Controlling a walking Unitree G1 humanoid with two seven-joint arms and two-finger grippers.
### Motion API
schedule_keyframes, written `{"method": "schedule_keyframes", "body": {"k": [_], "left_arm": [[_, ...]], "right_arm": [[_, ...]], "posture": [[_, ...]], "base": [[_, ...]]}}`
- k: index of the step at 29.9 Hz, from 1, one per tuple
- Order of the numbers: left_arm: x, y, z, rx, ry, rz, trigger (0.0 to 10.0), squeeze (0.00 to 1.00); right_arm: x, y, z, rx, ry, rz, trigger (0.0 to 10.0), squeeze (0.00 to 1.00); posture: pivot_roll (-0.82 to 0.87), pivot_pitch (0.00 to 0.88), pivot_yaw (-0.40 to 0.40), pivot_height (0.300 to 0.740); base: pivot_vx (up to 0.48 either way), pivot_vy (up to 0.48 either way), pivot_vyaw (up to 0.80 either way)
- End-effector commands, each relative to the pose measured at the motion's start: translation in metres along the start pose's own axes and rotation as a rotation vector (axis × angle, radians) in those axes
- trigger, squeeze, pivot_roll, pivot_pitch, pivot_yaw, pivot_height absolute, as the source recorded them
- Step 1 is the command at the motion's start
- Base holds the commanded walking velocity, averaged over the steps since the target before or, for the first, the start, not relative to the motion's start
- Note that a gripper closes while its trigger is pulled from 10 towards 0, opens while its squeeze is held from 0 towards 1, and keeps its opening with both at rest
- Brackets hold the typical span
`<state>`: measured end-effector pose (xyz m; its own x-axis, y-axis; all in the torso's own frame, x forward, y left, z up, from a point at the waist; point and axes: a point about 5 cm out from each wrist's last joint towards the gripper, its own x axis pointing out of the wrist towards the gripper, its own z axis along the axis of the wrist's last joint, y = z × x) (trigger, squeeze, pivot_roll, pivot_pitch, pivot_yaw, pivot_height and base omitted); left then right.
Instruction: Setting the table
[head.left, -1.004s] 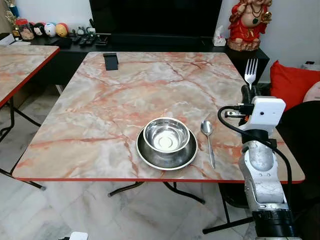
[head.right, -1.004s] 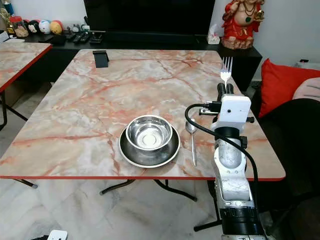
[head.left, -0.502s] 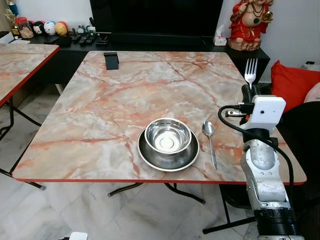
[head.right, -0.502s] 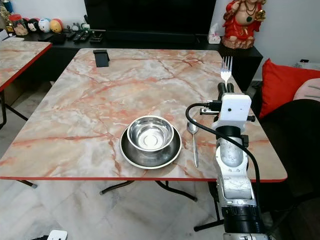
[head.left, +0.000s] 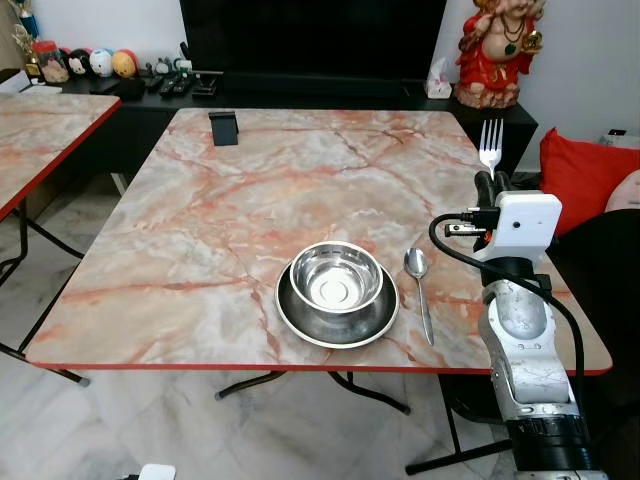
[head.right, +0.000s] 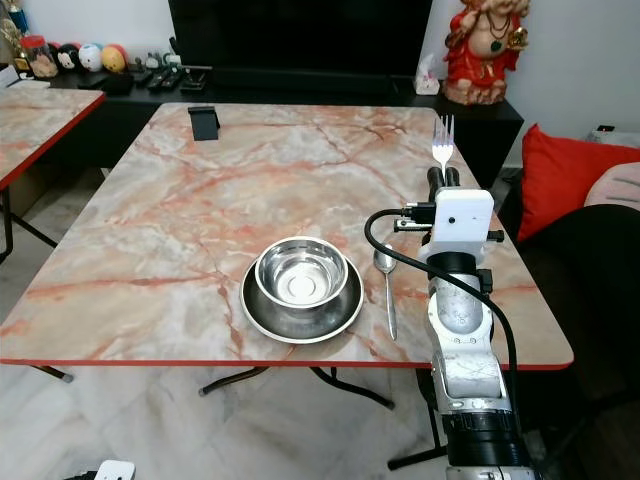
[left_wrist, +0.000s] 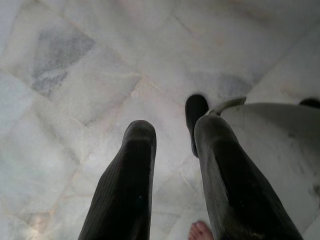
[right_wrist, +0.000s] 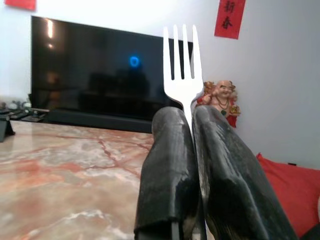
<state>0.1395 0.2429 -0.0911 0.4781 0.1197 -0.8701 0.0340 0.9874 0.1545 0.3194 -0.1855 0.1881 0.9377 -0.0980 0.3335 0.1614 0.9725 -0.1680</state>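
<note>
Right wrist view confirms the right gripper (right_wrist: 192, 145) jaws clamped on the fork (right_wrist: 181, 70), tines up, above the worktop (head.left: 220, 220) right edge. Recommend lowering it flat, parallel to the spoon (head.left: 419, 290), clear of the bowl (head.left: 336, 276).

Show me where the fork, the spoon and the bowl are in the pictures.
fork (right_wrist: 182, 75): right wrist view, on its tines, above the right gripper's black fingers.
spoon (head.left: 415, 262): left eye view, on its oval head.
bowl (head.left: 335, 280): left eye view, on its shiny inside.
</note>
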Motion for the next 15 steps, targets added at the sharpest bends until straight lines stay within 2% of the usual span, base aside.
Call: {"method": "schedule_keyframes", "body": {"k": [1, 2, 7, 12, 15], "left_arm": [[-0.001, 0.003, -0.003, -0.002, 0.011, 0.006, 10.0, 0.0], [-0.001, 0.003, -0.003, -0.003, 0.011, 0.006, 10.0, 0.0], [-0.001, 0.002, -0.003, -0.001, 0.009, 0.005, 10.0, 0.0], [0.0, 0.002, -0.002, -0.002, 0.008, 0.001, 10.0, 0.0], [0.0, 0.001, -0.002, 0.01, 0.013, -0.003, 10.0, 0.0]], "right_arm": [[0.001, 0.005, 0.001, 0.002, 0.002, 0.022, 10.0, 0.0], [0.001, 0.005, 0.0, 0.025, 0.012, 0.013, 10.0, 0.0], [0.002, 0.005, 0.0, 0.021, 0.016, 0.018, 10.0, 0.0], [0.003, 0.003, -0.001, 0.009, 0.028, 0.004, 10.0, 0.0], [0.002, -0.003, -0.012, -0.024, 0.108, -0.024, 10.0, 0.0]], "posture": [[0.06, 0.0, -0.032, 0.715], [0.06, 0.0, -0.032, 0.715], [0.06, 0.0, -0.033, 0.715], [0.05, 0.0, -0.031, 0.715], [0.05, 0.0, -0.032, 0.715]], "base": [[0.292, 0.0, 0.54], [0.292, 0.0, 0.0], [0.29, 0.0, 0.0], [0.0, 0.0, 0.0], [0.0, 0.0, 0.0]]}}
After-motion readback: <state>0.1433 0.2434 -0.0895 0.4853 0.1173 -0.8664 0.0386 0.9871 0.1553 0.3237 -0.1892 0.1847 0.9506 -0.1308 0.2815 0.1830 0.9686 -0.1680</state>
